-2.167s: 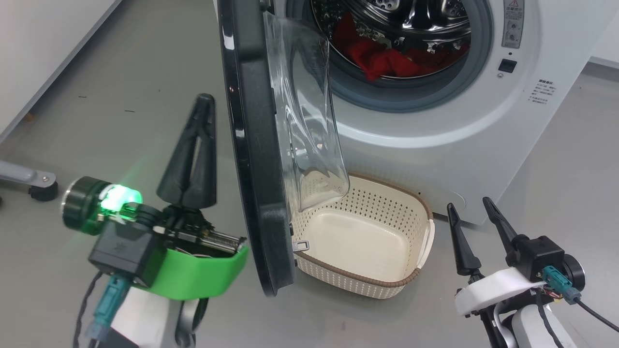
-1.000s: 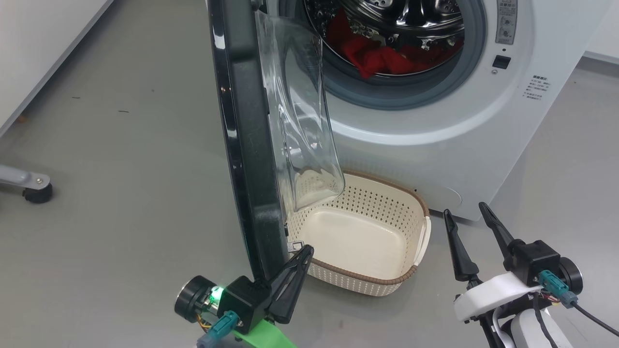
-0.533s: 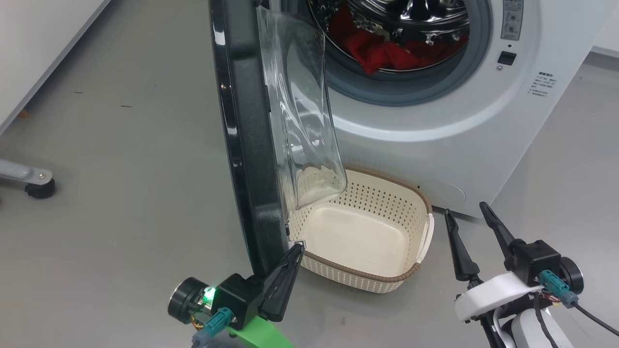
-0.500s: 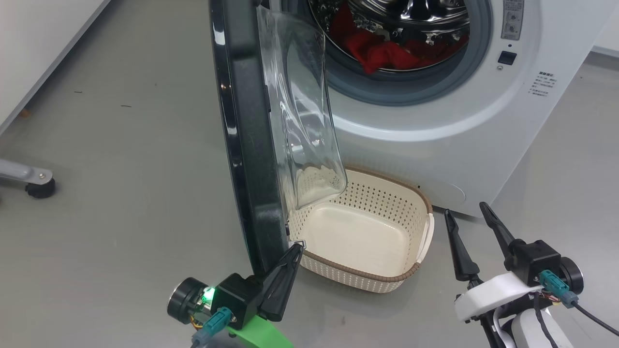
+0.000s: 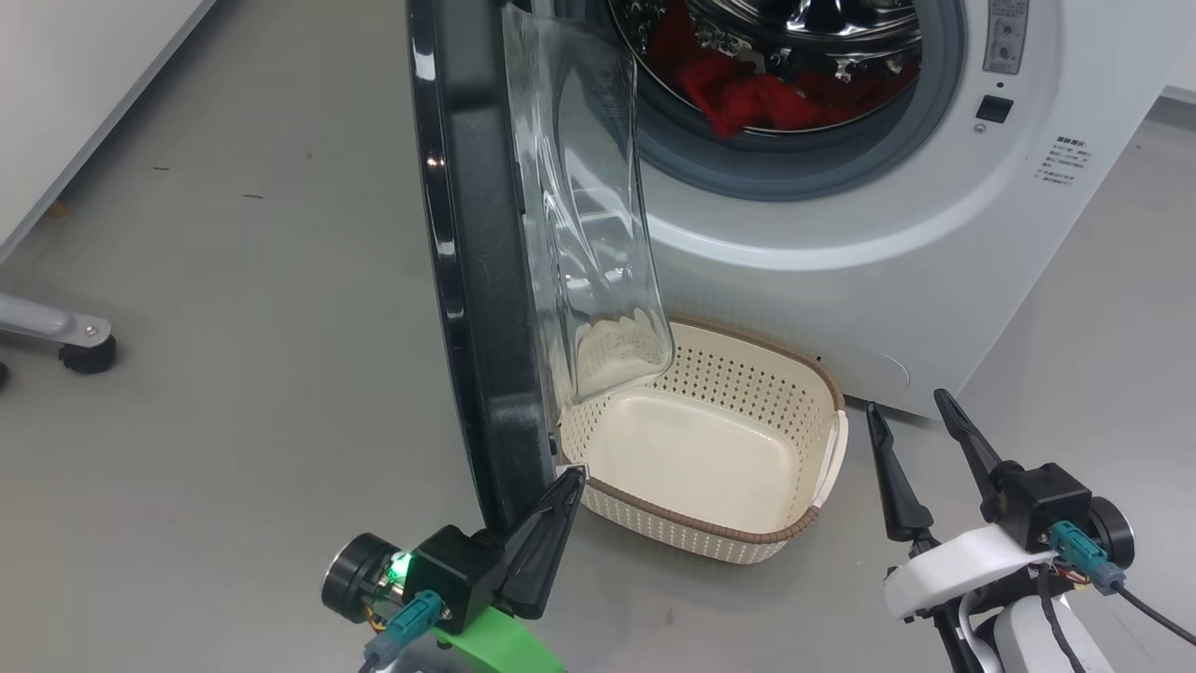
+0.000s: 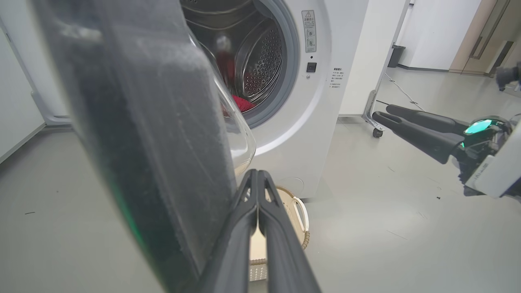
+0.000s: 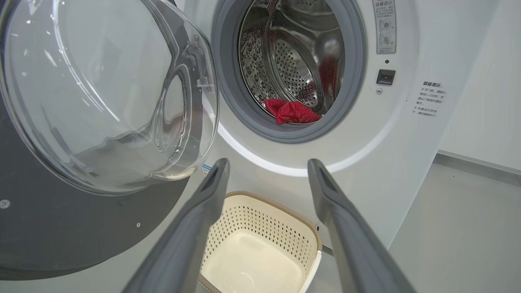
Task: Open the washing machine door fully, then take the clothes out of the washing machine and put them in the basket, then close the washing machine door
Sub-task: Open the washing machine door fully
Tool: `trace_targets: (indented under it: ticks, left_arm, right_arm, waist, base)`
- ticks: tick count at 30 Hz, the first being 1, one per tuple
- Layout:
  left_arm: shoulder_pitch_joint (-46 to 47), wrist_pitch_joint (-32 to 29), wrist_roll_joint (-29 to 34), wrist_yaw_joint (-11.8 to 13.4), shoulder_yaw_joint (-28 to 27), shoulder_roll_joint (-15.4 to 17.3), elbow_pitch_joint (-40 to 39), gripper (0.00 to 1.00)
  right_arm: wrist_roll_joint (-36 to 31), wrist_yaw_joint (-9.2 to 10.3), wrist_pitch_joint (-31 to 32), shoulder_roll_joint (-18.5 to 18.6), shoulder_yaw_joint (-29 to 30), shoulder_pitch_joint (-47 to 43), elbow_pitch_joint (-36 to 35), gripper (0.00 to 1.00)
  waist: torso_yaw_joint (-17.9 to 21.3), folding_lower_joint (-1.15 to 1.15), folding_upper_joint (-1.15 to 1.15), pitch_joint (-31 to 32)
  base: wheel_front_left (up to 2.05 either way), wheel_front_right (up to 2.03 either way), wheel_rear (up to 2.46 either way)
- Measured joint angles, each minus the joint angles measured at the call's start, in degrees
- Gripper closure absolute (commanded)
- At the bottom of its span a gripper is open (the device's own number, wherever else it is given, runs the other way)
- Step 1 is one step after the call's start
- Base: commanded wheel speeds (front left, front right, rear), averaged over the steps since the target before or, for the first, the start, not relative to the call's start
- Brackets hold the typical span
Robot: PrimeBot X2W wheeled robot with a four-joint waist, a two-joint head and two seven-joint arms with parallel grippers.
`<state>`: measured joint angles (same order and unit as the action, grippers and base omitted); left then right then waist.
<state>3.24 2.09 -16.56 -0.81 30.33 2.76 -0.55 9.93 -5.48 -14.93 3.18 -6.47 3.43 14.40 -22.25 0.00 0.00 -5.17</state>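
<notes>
We see a white washing machine (image 5: 841,280), its gasket (image 5: 794,178) grey and its steel drum (image 5: 841,28) dotted with small holes, with bright red clothes (image 5: 747,98) inside. The washing machine door (image 5: 472,280) pairs a glossy black rim with clear glass. Our cream basket (image 5: 747,379) shows rows of perforations under a brown woven-look rim. The floor (image 5: 234,327) is plain grey. The left gripper (image 5: 572,479) is black with a green band and green light. The right gripper (image 5: 904,404) is black on a white mount.

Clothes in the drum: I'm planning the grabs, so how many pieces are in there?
1 that I can tell: red clothes bunched low at the front of the drum of the washing machine. Folds could hide separate pieces farther in.
</notes>
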Motion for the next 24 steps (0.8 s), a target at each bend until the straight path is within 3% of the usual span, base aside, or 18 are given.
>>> trace_targets:
  ticks: [24]
  left_arm:
    - [0.0,1.8,0.3,4.1,-6.2,1.9,2.4,1.00]
  right_arm:
    - [-0.6,-0.51,0.0,-0.3,0.8,0.0,0.2,0.00]
  waist:
    - [-1.7,0.00,0.00,-0.3]
  base:
    - [0.00,0.00,0.00]
